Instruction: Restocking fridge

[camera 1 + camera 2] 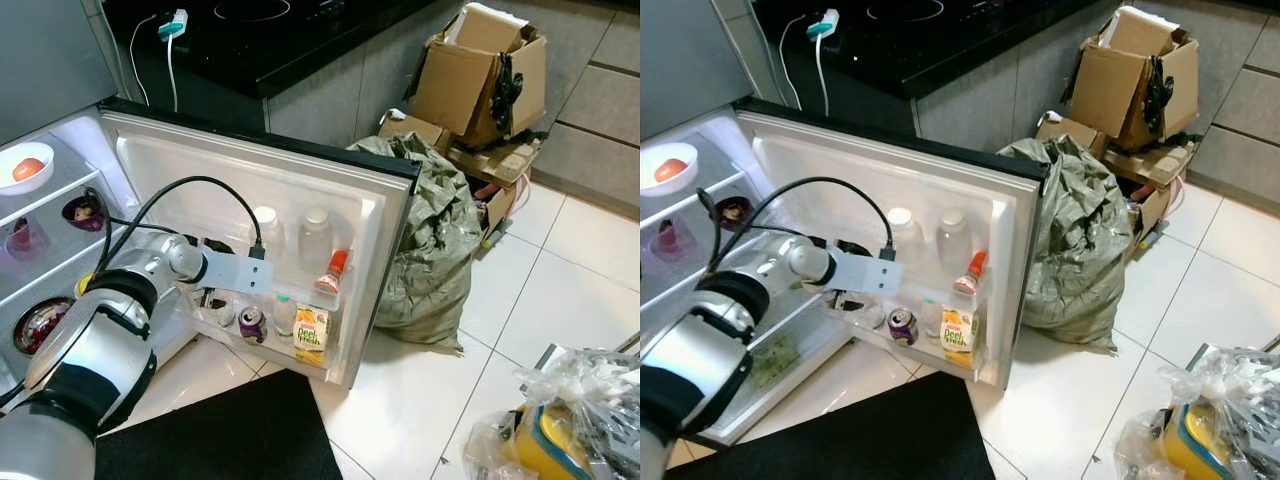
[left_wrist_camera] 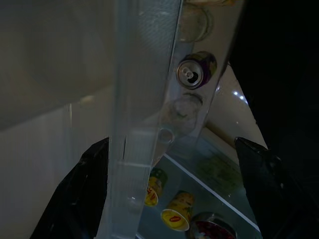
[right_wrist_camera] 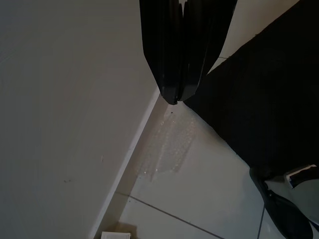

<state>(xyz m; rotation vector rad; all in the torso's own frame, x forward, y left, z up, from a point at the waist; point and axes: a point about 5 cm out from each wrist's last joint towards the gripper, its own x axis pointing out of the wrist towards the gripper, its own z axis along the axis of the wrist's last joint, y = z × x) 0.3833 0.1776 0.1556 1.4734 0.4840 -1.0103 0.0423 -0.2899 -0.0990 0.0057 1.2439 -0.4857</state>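
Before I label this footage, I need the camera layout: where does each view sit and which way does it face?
Left eye: on the head, looking down at the open fridge door; left arm reaching to the door shelf.
Right eye: beside it, same scene, shifted.
Left wrist: on the left arm, looking past the open left gripper at the shelf wall.
Right wrist: on the hanging right arm, facing the floor; right gripper shut.
Shared: the purple can also appears in the left wrist view.

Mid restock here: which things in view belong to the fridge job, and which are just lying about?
Job:
open white fridge door and its bottom shelf
left gripper, fingers open astride the shelf's clear rail
purple drink can
yellow juice carton
two clear white-capped bottles
red-capped bottle

Lying about:
grey-green woven sack
brown cardboard boxes
black floor mat
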